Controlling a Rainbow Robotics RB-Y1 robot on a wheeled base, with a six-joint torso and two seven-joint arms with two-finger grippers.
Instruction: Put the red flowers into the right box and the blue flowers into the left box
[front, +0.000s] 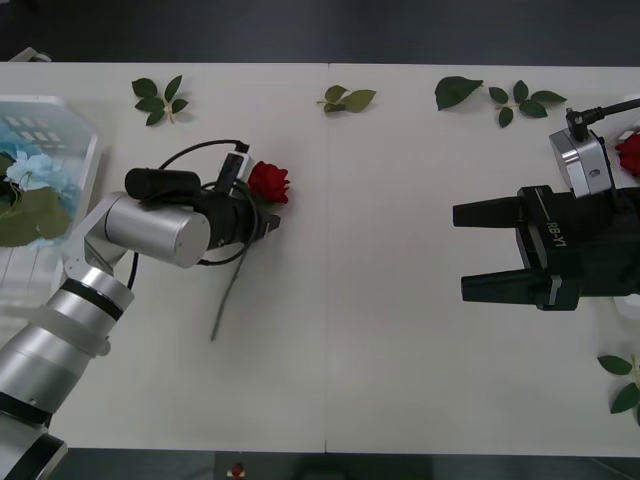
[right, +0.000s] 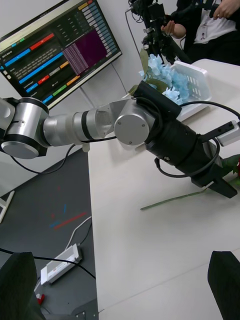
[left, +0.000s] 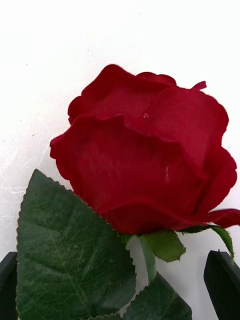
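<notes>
A red flower (front: 268, 182) lies on the white table with its thin stem (front: 228, 295) running toward the front edge. My left gripper (front: 262, 208) hovers just below the bloom, open, its black fingers (left: 222, 285) on either side of the stem and leaves (left: 75, 250). The bloom (left: 145, 155) sits close in front of the left wrist camera. Blue flowers (front: 25, 170) lie in the left box (front: 85, 150) at the far left. My right gripper (front: 465, 250) hangs open and holds nothing at the right. Another red flower (front: 630, 152) peeks out behind that arm; the right box is hidden.
Loose green leaf sprigs (front: 158, 98) (front: 347, 98) (front: 522, 100) lie along the table's far edge, a single leaf (front: 458, 90) sits among them, and another sprig (front: 625, 380) is at the right front. The right wrist view shows the left arm (right: 135, 125) over the stem (right: 175, 199).
</notes>
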